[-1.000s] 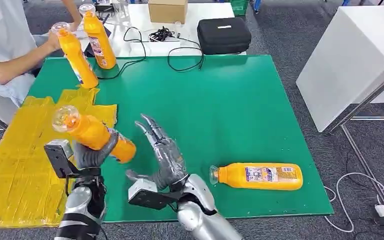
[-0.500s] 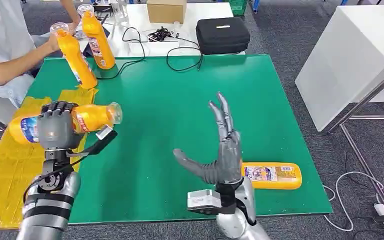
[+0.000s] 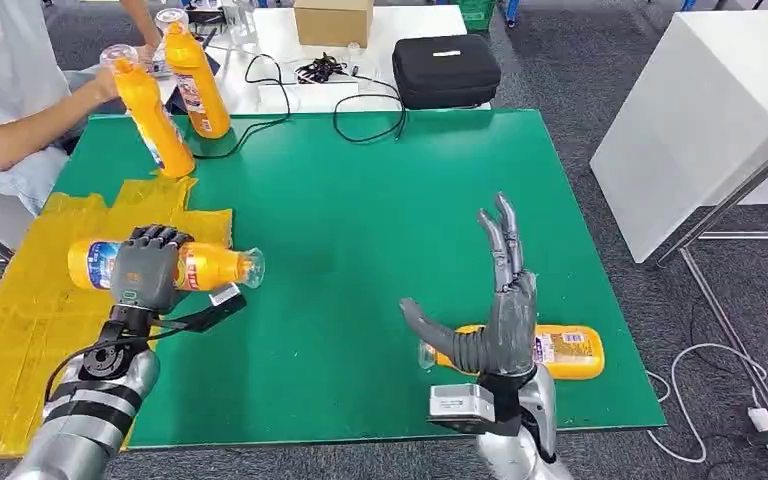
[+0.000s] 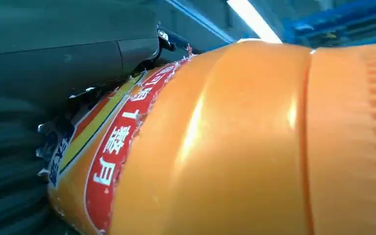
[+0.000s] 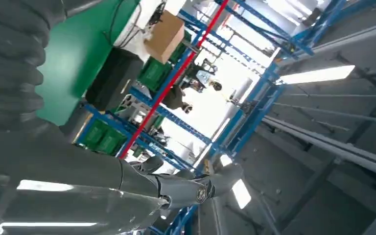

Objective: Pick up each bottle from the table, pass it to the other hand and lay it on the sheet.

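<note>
Orange and lying level, the held bottle (image 3: pixel 195 266) sits in the left robot hand (image 3: pixel 143 268) at the left of the head view, its long axis running across the frame with the clear cap toward the centre and its base out over the yellow sheet (image 3: pixel 30 320). The dark fingers wrap its middle and hide much of the label; in the left wrist view the bottle (image 4: pixel 235 147) is so close that its ends are cut off. The right robot hand (image 3: pixel 490 310) stands upright at lower centre-right, fingers straight and apart, thumb out to the side, holding nothing. Behind it a second bottle (image 3: pixel 560 352) lies flat on the green counter (image 3: pixel 380 200), long axis also across the frame, its middle covered by that hand. At upper left two more bottles stand on the counter: both (image 3: pixel 198 75) upright, a person's hand (image 3: pixel 110 82) at the top of one.
</note>
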